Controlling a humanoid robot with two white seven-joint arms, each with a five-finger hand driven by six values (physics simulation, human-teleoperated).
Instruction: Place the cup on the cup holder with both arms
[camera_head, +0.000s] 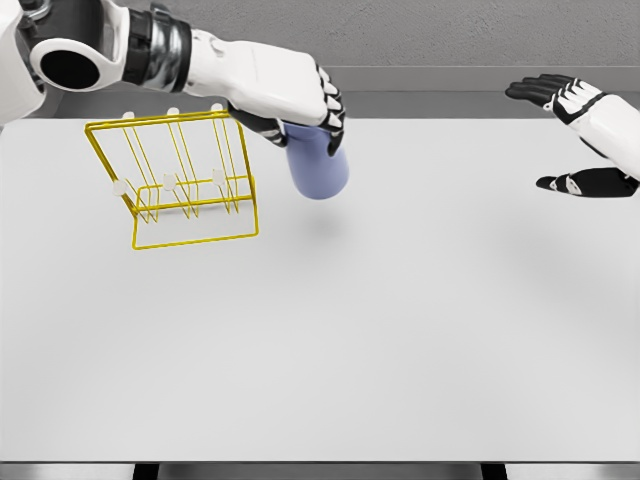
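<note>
A lavender-blue cup hangs above the white table, its shadow on the surface below it. My left hand grips its upper part from above, fingers curled round it. Just left of the cup stands the yellow wire cup holder, a tilted rack with thin prongs tipped in white. The cup is beside the rack, apart from its right edge. My right hand hovers at the far right, fingers spread, holding nothing.
The white table fills most of the view, its front edge near the bottom. A grey wall runs behind the table.
</note>
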